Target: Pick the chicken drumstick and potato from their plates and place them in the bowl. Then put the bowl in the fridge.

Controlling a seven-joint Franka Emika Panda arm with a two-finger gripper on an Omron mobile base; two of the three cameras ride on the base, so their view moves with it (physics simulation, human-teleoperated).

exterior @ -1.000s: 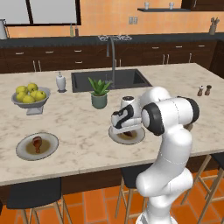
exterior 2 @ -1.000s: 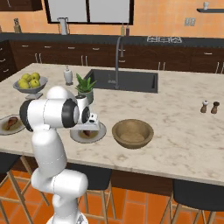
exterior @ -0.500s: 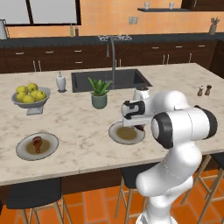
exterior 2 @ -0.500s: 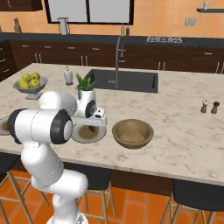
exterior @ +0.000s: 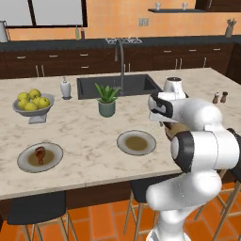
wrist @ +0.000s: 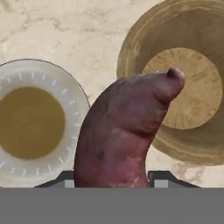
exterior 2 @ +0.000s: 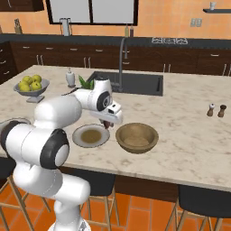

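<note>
— What have you got in the pincer (exterior 2: 107, 124)?

— The potato (wrist: 124, 133). My jaws are clamped on its lower end, one tip on each side, and the rest of it sticks out ahead of me, curving to a blunt nub.

— Where is it, going by the bowl (exterior 2: 137, 137)?

— Up in the air just beside the bowl, above the gap between the bowl's rim and the empty plate (exterior 2: 91, 136). Its far end is still short of the rim.

— How do you expect it to handle?

— Stiff and fairly light, I judge, with a smooth skin that could slide. I hold it near one end, so most of its length hangs free and it could pivot in the jaws. A grip nearer its thick middle would be steadier.

— And the drumstick (exterior: 40, 153)?

— It lies on the other plate (exterior: 40, 157), well apart from the bowl, past the empty plate. I'd take it by the thick meaty end, not the bone knob.
</note>
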